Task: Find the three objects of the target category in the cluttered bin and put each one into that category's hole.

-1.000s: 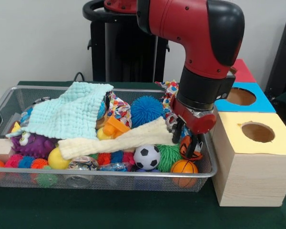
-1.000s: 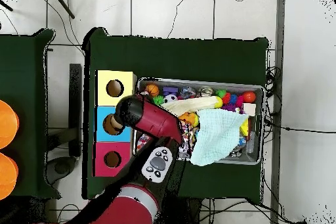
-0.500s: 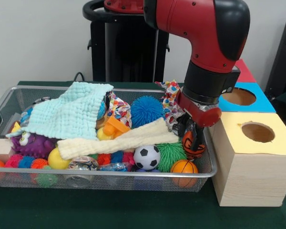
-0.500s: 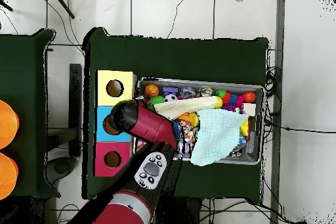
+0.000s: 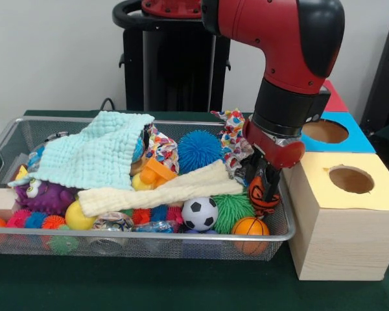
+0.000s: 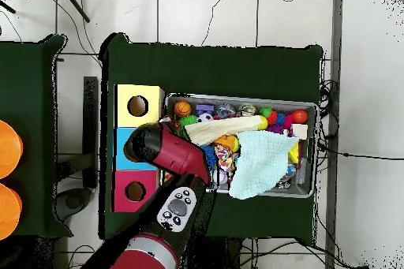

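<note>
So the gripper (image 5: 264, 188) has stayed down in the wire bin (image 5: 282, 223) over the last second, and its fingers are open around an orange-and-black ball (image 5: 262, 196) it was only reaching for a moment ago. The ball still lies at the bin's end next to the yellow box (image 5: 347, 217). Looks like the grab is yet to come; after that I'd guess it swings over to that box's hole (image 5: 351, 179), which still looks empty
</note>
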### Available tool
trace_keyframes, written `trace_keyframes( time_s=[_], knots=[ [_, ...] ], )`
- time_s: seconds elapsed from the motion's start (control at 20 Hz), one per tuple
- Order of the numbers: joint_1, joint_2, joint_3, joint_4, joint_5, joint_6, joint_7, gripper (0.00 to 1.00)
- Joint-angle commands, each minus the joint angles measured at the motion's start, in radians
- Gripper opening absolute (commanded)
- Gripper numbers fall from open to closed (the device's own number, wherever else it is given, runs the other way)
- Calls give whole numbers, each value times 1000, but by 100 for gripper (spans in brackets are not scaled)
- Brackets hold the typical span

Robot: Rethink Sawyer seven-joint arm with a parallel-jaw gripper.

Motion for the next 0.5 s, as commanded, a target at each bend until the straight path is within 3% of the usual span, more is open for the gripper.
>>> trace_keyframes(
  time_s=[0.05,0.5],
  knots=[
    [-5,33,159,59,47,-70,213,100],
    [-65,39,246,81,28,-211,191,100]
  ],
)
